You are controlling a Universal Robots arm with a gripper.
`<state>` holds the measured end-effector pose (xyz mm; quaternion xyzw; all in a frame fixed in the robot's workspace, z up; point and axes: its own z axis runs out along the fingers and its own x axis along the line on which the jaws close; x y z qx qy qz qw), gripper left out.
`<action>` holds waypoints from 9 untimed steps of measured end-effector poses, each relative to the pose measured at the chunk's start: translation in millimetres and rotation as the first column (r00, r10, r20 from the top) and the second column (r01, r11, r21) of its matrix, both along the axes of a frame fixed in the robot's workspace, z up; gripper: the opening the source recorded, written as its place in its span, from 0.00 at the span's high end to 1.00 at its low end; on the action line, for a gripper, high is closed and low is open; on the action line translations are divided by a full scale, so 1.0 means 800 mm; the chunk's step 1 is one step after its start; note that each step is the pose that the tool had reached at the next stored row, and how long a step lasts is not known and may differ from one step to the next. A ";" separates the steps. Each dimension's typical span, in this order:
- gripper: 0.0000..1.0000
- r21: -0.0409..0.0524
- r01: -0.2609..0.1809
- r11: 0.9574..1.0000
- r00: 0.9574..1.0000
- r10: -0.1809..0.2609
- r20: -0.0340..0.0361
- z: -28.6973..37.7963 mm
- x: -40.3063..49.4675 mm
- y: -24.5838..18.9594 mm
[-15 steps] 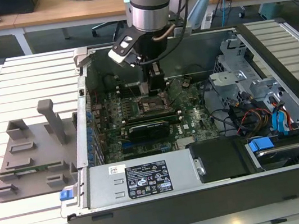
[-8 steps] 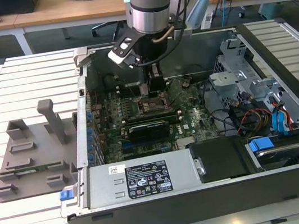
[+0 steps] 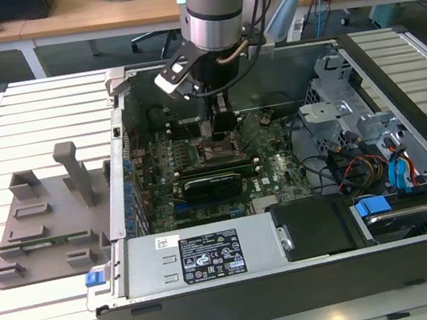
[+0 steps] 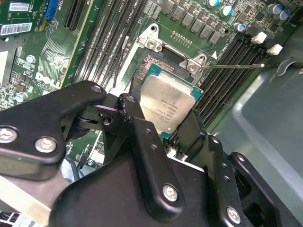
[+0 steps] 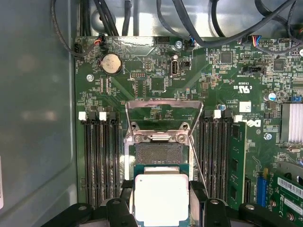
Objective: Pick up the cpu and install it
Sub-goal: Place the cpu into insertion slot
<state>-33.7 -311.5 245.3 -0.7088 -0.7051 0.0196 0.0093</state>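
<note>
cpu (image 5: 161, 196) in end effector (image 5: 161, 204) | over socket (image 5: 157, 158) | socket on motherboard (image 5: 156, 85) | motherboard inside case (image 3: 299, 292)

Print is showing in three spots, none reading cleanly. Black-and-white label (image 3: 212, 255) is sitting on the power supply (image 3: 144, 262), text too small. cpu (image 4: 168, 109) lid is carrying faint engraving. Motherboard (image 5: 156, 85) is showing tiny white silkscreen.

cpu (image 5: 161, 198) btm edge cut off by pic edge; socket (image 5: 158, 156) partly hidden behind it.

silver-grey cpu (image 5: 161, 198), green motherboard (image 5: 156, 85), black memory slots (image 5: 102, 161), perhaps grey case wall (image 5: 38, 118).
</note>
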 end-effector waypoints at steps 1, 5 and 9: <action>0.45 0.000 0.002 1.000 1.000 -0.002 0.000 -0.0006 0.000 0.0000; 0.45 0.000 0.012 1.000 1.000 -0.012 0.000 -0.0051 0.000 0.0001; 0.45 0.000 0.022 1.000 1.000 -0.022 0.000 -0.0103 0.001 0.0012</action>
